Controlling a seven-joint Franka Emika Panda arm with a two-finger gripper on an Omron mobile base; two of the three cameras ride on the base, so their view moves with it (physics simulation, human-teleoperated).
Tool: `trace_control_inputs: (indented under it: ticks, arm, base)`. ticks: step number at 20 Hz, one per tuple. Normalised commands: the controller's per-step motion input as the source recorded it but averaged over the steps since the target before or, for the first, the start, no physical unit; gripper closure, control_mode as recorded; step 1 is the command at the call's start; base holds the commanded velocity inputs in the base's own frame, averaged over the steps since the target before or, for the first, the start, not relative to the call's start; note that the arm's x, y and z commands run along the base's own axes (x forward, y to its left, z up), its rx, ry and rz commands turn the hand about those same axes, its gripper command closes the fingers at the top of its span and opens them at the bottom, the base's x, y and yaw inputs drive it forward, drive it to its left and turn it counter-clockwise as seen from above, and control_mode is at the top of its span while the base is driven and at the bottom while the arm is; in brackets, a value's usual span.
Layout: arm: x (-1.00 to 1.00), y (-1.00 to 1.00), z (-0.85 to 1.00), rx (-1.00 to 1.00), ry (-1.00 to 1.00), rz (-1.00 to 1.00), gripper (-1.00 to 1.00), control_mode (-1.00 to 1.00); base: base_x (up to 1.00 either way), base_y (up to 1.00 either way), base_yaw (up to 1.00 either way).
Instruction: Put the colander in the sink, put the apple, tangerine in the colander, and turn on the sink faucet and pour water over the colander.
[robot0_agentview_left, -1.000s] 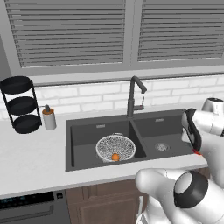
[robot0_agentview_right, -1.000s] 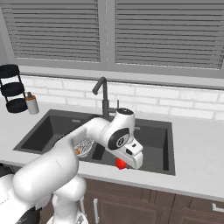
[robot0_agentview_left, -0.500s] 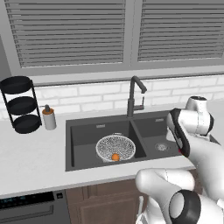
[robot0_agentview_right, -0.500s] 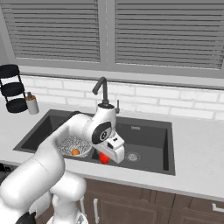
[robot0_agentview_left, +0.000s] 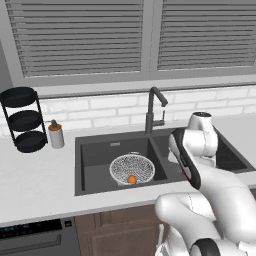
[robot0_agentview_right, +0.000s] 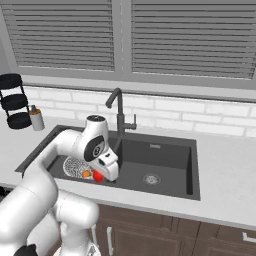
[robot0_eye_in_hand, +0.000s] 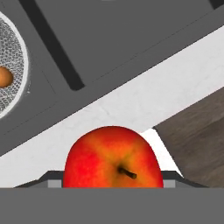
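One colander (robot0_agentview_left: 132, 169), one tangerine (robot0_agentview_left: 132, 179), one apple (robot0_agentview_right: 98, 176), one sink (robot0_agentview_left: 95, 155) with two basins, one faucet (robot0_agentview_left: 152, 107). The colander sits upright in the left basin, and the tangerine lies inside it near the front rim; in the hand view the tangerine (robot0_eye_in_hand: 5, 77) shows at the left edge inside the mesh colander (robot0_eye_in_hand: 13, 65). The apple (robot0_eye_in_hand: 113, 158) is clamped in the pincer (robot0_agentview_right: 102, 175), stem toward the camera, held above the front edge of the sink, just right of the colander (robot0_agentview_right: 76, 166) and close beside the tangerine (robot0_agentview_right: 86, 174) in the right base view. The arm rises from the base, bends over the divider between the basins, and the wrist points down and forward over the white tabletop (robot0_agentview_left: 35, 185) strip at the sink front. Under the apple in the hand view lie the tabletop (robot0_eye_in_hand: 131, 105) edge and a brown wood floor. The faucet stands behind the divider, spout bent toward the front, well apart from the pincer. One black three-tier rack (robot0_agentview_left: 22, 119) and one white pump bottle (robot0_agentview_left: 55, 134) stand on the tabletop left of the sink, far from the arm. Grey window blinds (robot0_agentview_left: 80, 35) run above a white brick backsplash (robot0_agentview_left: 100, 110).
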Motion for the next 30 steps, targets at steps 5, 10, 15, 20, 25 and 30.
trace_control_inputs:
  ticks: [5, 10, 15, 20, 25, 30]
  arm:
    - [0.36, 0.8, 0.0, 0.0, 0.0, 0.0, 1.0, -1.0]
    - [0.44, 0.81, 0.0, 0.0, 0.0, 0.0, 1.0, -1.0]
    - [0.56, 0.78, 0.0, 0.0, 0.0, 0.0, 1.0, -1.0]
    - [0.73, 0.51, 0.0, 0.0, 0.0, 0.0, 1.0, -1.0]
    - [0.74, 0.29, -0.03, 0.0, 0.0, 0.0, 1.0, -1.0]
    - [0.63, 0.0, -0.31, 0.0, 0.0, 0.0, 1.0, -1.0]
  base:
    - [0.0, 0.0, 0.0]
    - [0.0, 0.0, 0.0]
    - [0.0, 0.0, 0.0]
    - [0.0, 0.0, 0.0]
    - [0.0, 0.0, 0.0]
    - [0.0, 0.0, 0.0]
